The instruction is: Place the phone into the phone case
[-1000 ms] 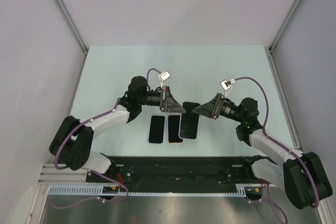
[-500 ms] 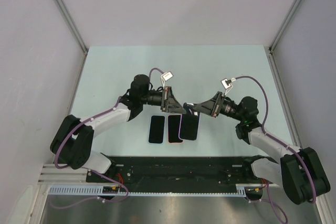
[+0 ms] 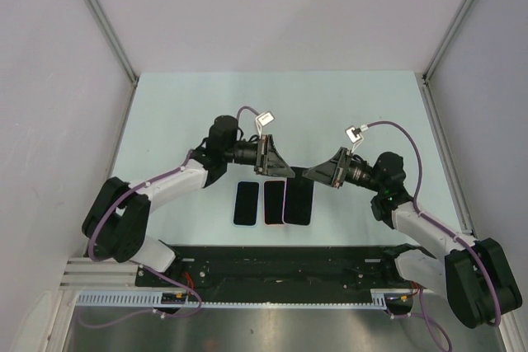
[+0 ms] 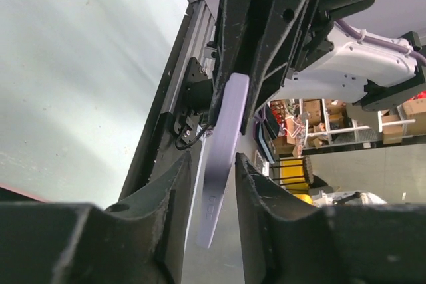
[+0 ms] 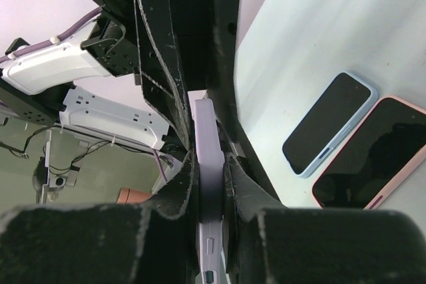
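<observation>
A lavender phone case (image 3: 299, 201) with a dark phone face showing in it hangs at the right end of a row of phones, its top edge between the two grippers. My right gripper (image 3: 308, 175) is shut on the case's edge; in the right wrist view the case (image 5: 206, 131) runs edge-on between the pads of my right gripper (image 5: 210, 164). My left gripper (image 3: 286, 173) straddles the same case (image 4: 226, 118) in the left wrist view, where the jaws of my left gripper (image 4: 213, 159) stand apart with gaps beside it.
A blue-cased phone (image 3: 245, 202) and a pink-cased phone (image 3: 273, 202) lie side by side just left of the lavender one; both show in the right wrist view, the blue (image 5: 329, 121) and the pink (image 5: 373, 157). A black base rail (image 3: 272, 265) runs along the near edge.
The right gripper has closed in on the lavender case's top edge and taken hold. The left gripper has opened and now straddles the case. The case now hangs straight in line with the other phones.
</observation>
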{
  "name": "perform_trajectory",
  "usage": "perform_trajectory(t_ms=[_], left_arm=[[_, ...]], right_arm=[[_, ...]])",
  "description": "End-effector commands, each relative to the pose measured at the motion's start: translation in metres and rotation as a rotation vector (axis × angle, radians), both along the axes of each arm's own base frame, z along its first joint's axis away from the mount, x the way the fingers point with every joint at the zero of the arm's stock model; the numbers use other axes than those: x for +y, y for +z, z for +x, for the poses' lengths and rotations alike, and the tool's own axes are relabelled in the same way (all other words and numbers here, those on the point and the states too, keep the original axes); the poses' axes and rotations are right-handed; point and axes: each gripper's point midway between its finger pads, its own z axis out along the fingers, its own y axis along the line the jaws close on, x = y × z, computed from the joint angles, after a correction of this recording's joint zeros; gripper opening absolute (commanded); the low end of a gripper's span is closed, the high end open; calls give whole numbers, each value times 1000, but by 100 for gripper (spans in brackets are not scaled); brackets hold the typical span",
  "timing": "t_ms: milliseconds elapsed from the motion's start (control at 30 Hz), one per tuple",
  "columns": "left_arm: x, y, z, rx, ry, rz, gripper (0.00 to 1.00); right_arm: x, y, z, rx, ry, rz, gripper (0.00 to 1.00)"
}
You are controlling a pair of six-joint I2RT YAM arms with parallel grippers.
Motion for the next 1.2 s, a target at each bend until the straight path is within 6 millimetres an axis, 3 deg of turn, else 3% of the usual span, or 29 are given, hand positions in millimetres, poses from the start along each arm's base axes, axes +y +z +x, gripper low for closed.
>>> perform_trajectory(t_ms=[0,67,133,167,233,267,400,567,667,833,933,967,1033,1167], left_arm=[[-12,5,0,-20,-21,-15,42],[-15,3,-2,-14,-32,-13,45],[-19,6,-6,-17,-44,-23,39],[-20,9,-7,-21,-48,-29,23],[-20,11,-5,-24,-32,-30,9],[-20,12,-4,-25,-29,-31,2],[-18,15,1,-27,8,-28,0],[-15,22,5,-31,50,-40,0],[-15,31,8,-38,67,-62,0],[-16,29,15,-32,108,-48,0],[-15,21,22,-33,149,-15,0],[-14,16,25,-35,159,6,0],[-12,4,30,-53,186,72,0],[-6,-10,30,-53,198,145,0]], right_arm=[[2,30,-2,-84,13,51,6],[2,34,-2,-89,16,64,6],[2,35,-2,-89,17,71,6],[3,37,-4,-91,24,77,8],[3,37,-5,-83,31,79,14],[3,33,-6,-64,39,69,26],[1,15,-11,-23,53,13,53],[-4,1,-29,-25,79,-8,59],[-6,-10,-37,-2,87,-11,57],[-10,-20,-44,20,72,12,50],[-10,-22,-43,20,66,13,30],[-10,-22,-42,19,63,13,13],[-10,-20,-39,15,46,17,0],[-9,-21,-32,23,21,7,0]])
